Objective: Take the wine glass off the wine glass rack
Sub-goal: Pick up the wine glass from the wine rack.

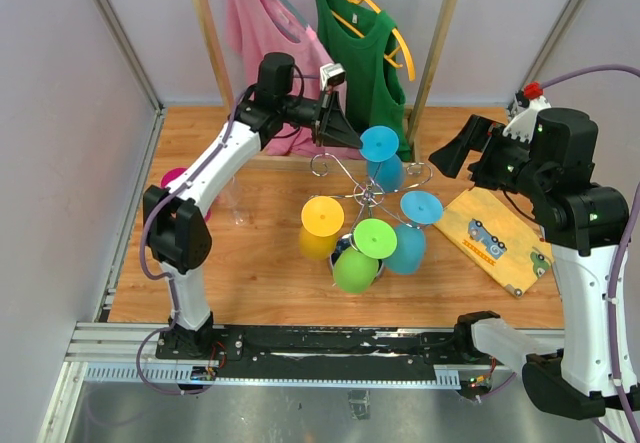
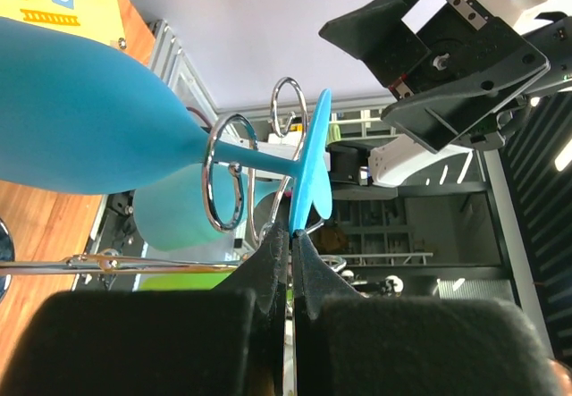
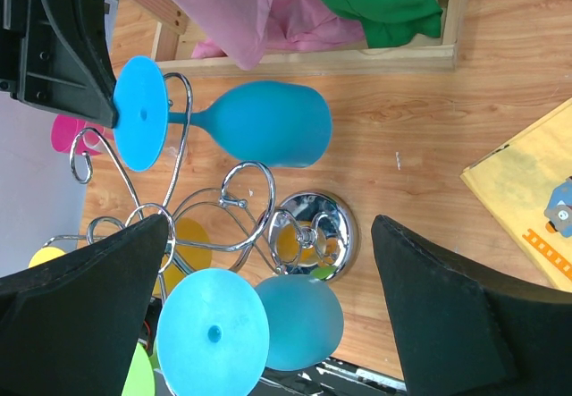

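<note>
The chrome wine glass rack (image 1: 362,191) stands mid-table with its round mirror base (image 3: 313,231) on the wood. Several glasses hang upside down from its scrolled arms. My left gripper (image 1: 340,126) is shut on the foot rim of a blue wine glass (image 1: 381,153) at the rack's back; in the left wrist view the pads (image 2: 268,257) pinch the blue foot (image 2: 310,168), its stem still inside a chrome loop (image 2: 223,171). The same glass shows in the right wrist view (image 3: 259,132). My right gripper (image 1: 458,146) is open, held above and right of the rack.
Yellow (image 1: 321,225), green (image 1: 364,253) and another blue glass (image 1: 412,225) hang at the rack's front. A wooden clothes rail (image 1: 205,23) with a pink and a green garment stands behind. A yellow cloth (image 1: 495,238) lies right. A pink object (image 1: 175,178) sits left.
</note>
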Robot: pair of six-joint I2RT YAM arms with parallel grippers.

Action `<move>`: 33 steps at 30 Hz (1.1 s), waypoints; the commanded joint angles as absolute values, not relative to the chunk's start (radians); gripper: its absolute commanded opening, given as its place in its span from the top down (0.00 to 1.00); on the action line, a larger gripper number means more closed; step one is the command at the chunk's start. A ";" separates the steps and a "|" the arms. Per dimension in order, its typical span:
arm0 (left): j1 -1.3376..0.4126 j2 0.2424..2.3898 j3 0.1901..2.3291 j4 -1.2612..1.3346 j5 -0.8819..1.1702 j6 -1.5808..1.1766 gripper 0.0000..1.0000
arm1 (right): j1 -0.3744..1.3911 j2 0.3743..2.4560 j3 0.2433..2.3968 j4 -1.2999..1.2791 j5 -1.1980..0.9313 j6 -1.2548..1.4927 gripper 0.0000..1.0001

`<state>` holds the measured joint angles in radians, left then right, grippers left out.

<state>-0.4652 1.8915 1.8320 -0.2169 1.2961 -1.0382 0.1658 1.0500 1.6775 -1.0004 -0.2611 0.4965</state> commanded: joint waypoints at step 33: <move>-0.345 1.694 1.716 -0.337 1.342 -0.907 1.00 | 0.147 1.067 1.698 -0.977 -0.292 0.494 0.02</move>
<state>-0.3672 1.7393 1.7229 -0.3096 1.3197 -0.9432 0.1658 1.0657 1.6764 -0.9993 -0.2714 0.4965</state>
